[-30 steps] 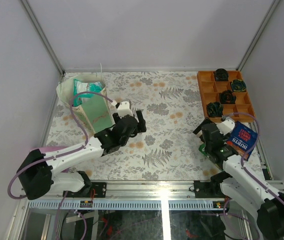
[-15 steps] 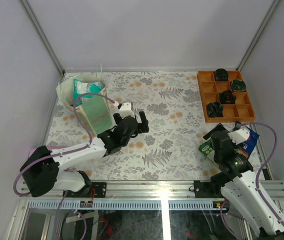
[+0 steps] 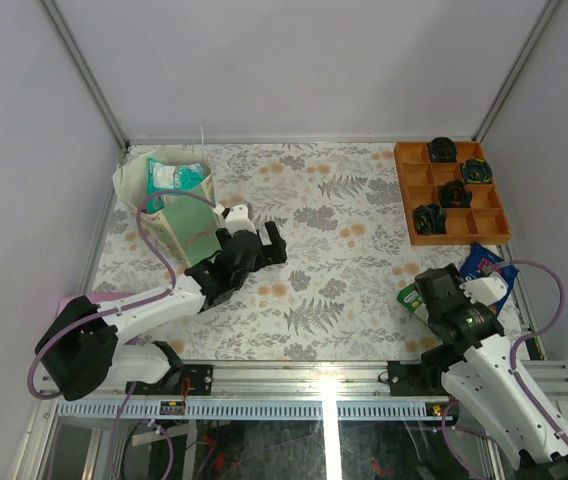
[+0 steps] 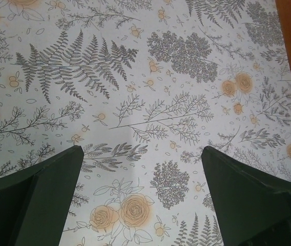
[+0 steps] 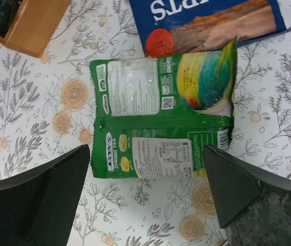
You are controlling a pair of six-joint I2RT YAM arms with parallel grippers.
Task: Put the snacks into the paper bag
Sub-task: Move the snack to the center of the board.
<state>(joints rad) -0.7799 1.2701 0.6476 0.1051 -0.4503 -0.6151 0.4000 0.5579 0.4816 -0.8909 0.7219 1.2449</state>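
Top external view: the counter [image 3: 344, 260], covered in a fern-and-flower printed cloth, fills the scene. The paper bag [image 3: 186, 222] stands upright near the far-left corner, cream with mint-green sides, its mouth open and a teal-and-white packet [image 3: 176, 177] showing inside. The orange compartment tray [image 3: 401, 186] sits at the far-right corner with dark round objects [image 3: 442, 150] in four of its compartments. The blue BURTS crisp bag [image 3: 488, 264] lies flat by the right edge, nearer than the tray. Just beside it, toward the near edge, lies a green packet [image 5: 161, 118] marked SPRING TEA, flat, its upper corner overlapping the crisp bag's edge.

The left gripper [image 4: 141, 149] is just beside the paper bag's near side, jaws spread wide over bare cloth, holding nothing. The right gripper [image 5: 145, 151] hangs over the green packet, jaws wide apart on either side of it and not closed on it.
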